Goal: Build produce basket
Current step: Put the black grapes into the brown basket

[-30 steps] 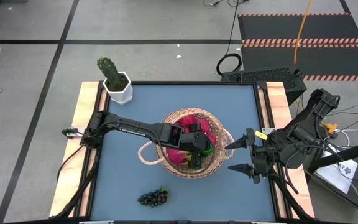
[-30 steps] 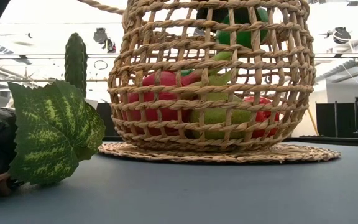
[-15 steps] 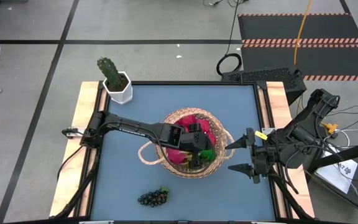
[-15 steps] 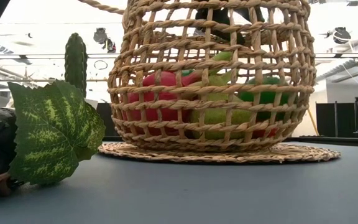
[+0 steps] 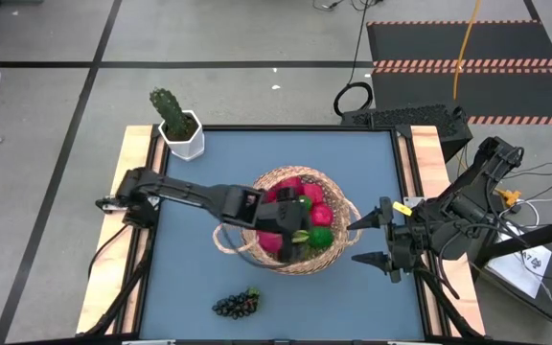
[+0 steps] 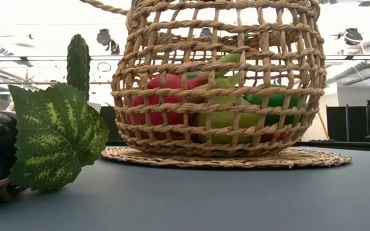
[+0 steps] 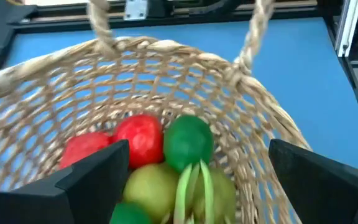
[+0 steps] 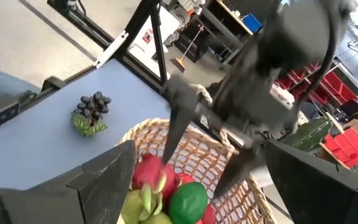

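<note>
The tan wicker basket [image 5: 338, 251] stands mid-table on its flat woven base, holding red apples [image 7: 140, 137], yellow-green pears [image 7: 151, 186], a green lime [image 5: 321, 237] and a pink fruit [image 5: 295, 187]. It also shows in the low view [image 6: 217, 77]. My left gripper [image 5: 295, 228] hovers open and empty above the basket's inside; in the left wrist view [image 7: 199, 146] its fingers stand wide apart over the fruit. A dark grape bunch [image 5: 238, 304] with a green leaf [image 6: 56, 135] lies on the table near the front edge. My right gripper [image 5: 356, 241] waits open at the basket's right side.
A green cactus in a white pot [image 5: 175, 123] stands at the table's far left corner. The blue tabletop [image 5: 190, 268] lies bare around the basket. The basket's looped handles [image 7: 98, 25] stick up at its sides.
My left gripper has let go of the green lime, which has dropped among the fruit in the basket. The gripper has then risen out of the low view and drawn back toward the table's left, staying over the basket.
</note>
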Tool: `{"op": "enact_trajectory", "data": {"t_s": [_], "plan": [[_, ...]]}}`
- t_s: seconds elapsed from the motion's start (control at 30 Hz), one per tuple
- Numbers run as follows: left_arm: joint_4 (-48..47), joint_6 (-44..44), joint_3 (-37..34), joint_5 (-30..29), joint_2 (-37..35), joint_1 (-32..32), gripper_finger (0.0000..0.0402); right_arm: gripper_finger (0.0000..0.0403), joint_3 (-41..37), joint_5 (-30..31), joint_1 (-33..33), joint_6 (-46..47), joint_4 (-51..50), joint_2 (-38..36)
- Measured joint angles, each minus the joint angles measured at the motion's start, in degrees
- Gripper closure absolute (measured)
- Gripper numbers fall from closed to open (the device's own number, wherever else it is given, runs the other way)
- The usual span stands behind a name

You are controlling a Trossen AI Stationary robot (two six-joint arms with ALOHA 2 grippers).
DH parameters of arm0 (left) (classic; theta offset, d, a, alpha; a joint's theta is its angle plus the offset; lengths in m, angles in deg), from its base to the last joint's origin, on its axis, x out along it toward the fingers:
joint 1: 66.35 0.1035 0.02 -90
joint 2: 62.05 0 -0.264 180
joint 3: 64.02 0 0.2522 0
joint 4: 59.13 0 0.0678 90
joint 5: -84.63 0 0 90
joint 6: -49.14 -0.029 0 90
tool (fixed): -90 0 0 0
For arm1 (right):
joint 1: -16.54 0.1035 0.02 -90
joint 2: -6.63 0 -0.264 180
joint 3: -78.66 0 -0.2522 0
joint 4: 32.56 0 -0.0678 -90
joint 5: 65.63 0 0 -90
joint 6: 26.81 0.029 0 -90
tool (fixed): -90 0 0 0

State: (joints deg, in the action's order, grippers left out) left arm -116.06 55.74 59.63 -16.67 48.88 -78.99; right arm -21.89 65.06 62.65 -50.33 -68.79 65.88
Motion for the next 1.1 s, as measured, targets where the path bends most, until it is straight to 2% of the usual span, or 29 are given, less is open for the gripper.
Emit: {"op": "enact_trajectory", "data": {"t_s": [0.33, 0.53, 0.73, 1.1], "plan": [[-11.5, 3.1, 0.0, -7.1, -9.5, -7.4, 0.0016, 0.0055, 0.0, 0.0, 0.0, 0.5, -0.1, 0.0], [-19.3, 7.5, 0.0, -10.3, -12.6, -13.3, 0.0016, 0.0055, 0.0, 0.0, 0.0, 0.5, 0.1, 0.0], [-24.2, 14.7, 0.0, -12.9, -12.7, -18.9, 0.0016, 0.0055, 0.0, 0.0, 0.0, 0.5, 1.0, 0.0], [-24.2, 23.4, 0.0, -15.7, -9.1, -27.4, 0.0016, 0.0055, 0.0, 0.0, 0.0, 0.9, 1.2, 0.0]]}}
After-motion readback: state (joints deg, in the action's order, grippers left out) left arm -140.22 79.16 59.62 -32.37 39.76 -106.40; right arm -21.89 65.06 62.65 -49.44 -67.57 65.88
